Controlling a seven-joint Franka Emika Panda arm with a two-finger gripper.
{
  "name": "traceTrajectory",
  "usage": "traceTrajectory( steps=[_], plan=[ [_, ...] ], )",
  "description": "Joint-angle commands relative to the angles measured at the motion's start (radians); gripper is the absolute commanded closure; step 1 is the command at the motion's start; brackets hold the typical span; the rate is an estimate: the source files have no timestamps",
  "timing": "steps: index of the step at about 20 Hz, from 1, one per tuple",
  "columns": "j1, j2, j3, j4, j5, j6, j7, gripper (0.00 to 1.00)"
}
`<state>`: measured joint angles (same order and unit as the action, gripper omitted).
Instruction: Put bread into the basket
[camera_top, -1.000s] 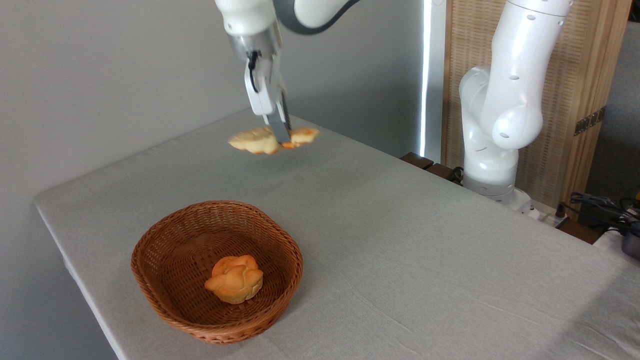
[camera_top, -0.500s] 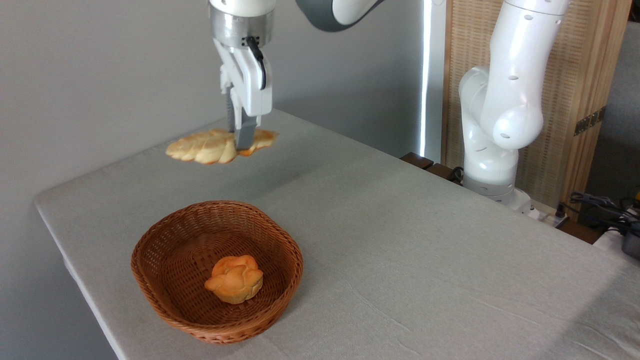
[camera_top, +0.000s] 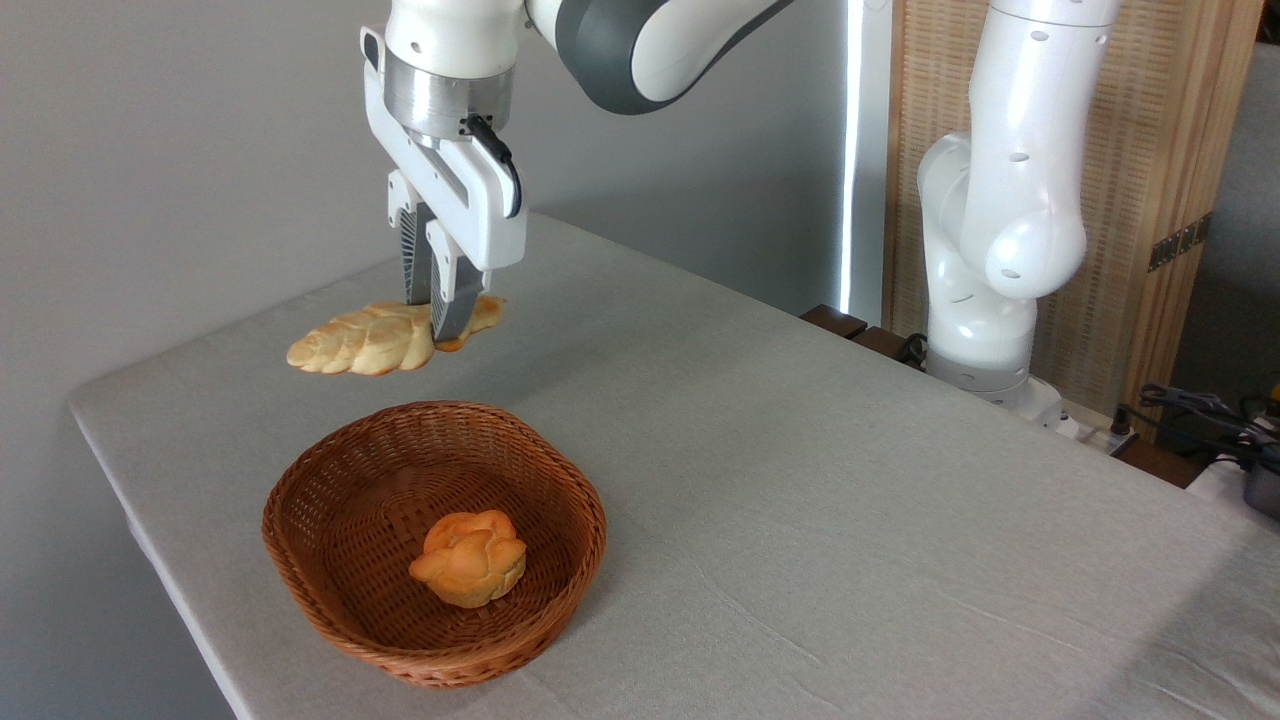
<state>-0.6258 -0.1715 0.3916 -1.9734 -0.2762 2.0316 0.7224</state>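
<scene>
The bread (camera_top: 370, 338), a long pale-golden braided loaf, hangs level in the air above the table, above the basket's far rim. My gripper (camera_top: 432, 322) points down at a slant and is shut on the loaf near its right end. The reddish-brown wicker basket (camera_top: 300, 545) sits on the table near the front left corner. Most of the loaf sticks out to the left of the fingers.
A small round orange knotted bun (camera_top: 468, 558) lies inside the basket. The grey cloth-covered table (camera_top: 800, 470) ends close to the basket's left side. The arm's white base (camera_top: 985, 330) stands at the back right, with cables (camera_top: 1200, 410) at the far right.
My gripper has carried the loaf leftward and toward the front, from over the table's far edge to above the basket's far rim, and higher. The basket and bun have not moved.
</scene>
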Motion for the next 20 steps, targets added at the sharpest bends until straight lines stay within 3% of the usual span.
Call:
traceTrajectory(
  steps=[1, 12, 15, 18, 20],
  plan=[
    [-0.006, 0.006, 0.024, 0.019, -0.021, 0.007, -0.024, 0.08],
    [-0.005, -0.002, 0.039, 0.025, -0.011, -0.004, -0.017, 0.00],
    [-0.005, 0.004, 0.065, 0.092, -0.005, -0.068, -0.017, 0.00],
    [-0.002, 0.021, 0.110, 0.195, 0.096, -0.227, -0.020, 0.00],
    [0.070, 0.040, 0.087, 0.240, 0.165, -0.307, -0.020, 0.00]
  ],
)
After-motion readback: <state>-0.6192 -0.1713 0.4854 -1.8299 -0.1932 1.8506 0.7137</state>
